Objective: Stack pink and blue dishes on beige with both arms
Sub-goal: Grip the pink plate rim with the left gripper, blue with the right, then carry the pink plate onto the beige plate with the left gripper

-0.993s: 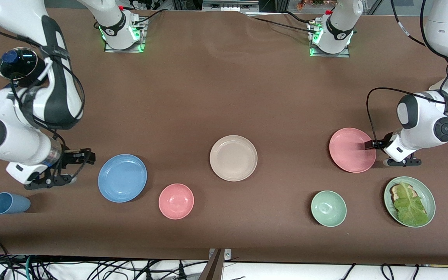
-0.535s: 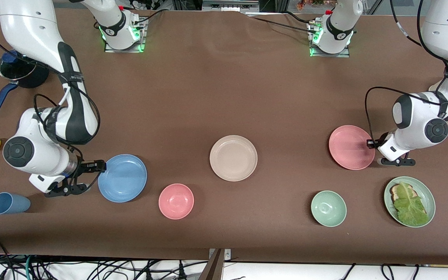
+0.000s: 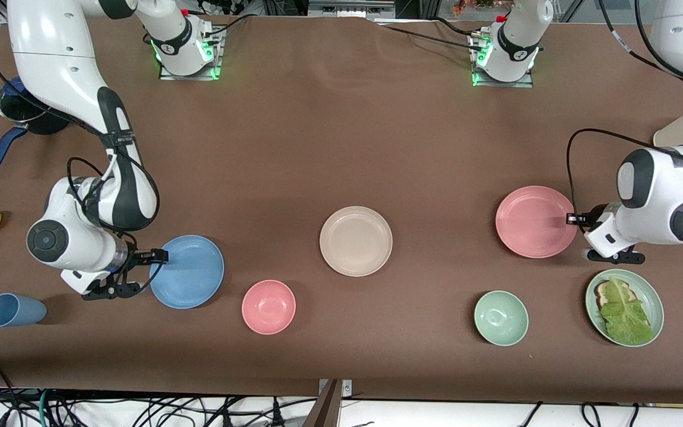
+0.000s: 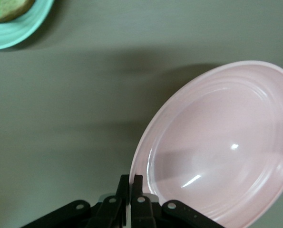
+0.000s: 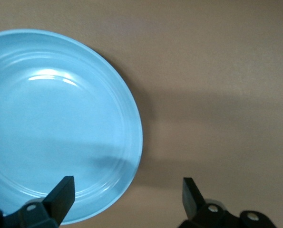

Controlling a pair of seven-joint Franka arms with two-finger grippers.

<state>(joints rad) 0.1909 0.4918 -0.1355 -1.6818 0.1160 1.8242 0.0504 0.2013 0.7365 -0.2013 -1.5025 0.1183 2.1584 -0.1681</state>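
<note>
Pickup is the step in hand, and the arms stand at different points in it. Left claw (image 4: 131,202) is clenched on the rim of the pink plate (image 3: 536,221), whose shadow in the left wrist view suggests that edge is tipped off the table (image 3: 341,136). Right claw (image 3: 150,256) is spread wide at the rim of the blue plate (image 3: 187,271), one finger over its edge, gripping nothing yet. Both plates sit well apart from the beige plate (image 3: 356,241) at the middle. Next, I judge, the left claw must carry the pink plate inward to the beige one and let go, then the right claw closes on the rim and the blue plate travels inward. Bare cloth lies along both paths; the pink bowl (image 3: 268,306) sits just beside the blue plate's route.
</note>
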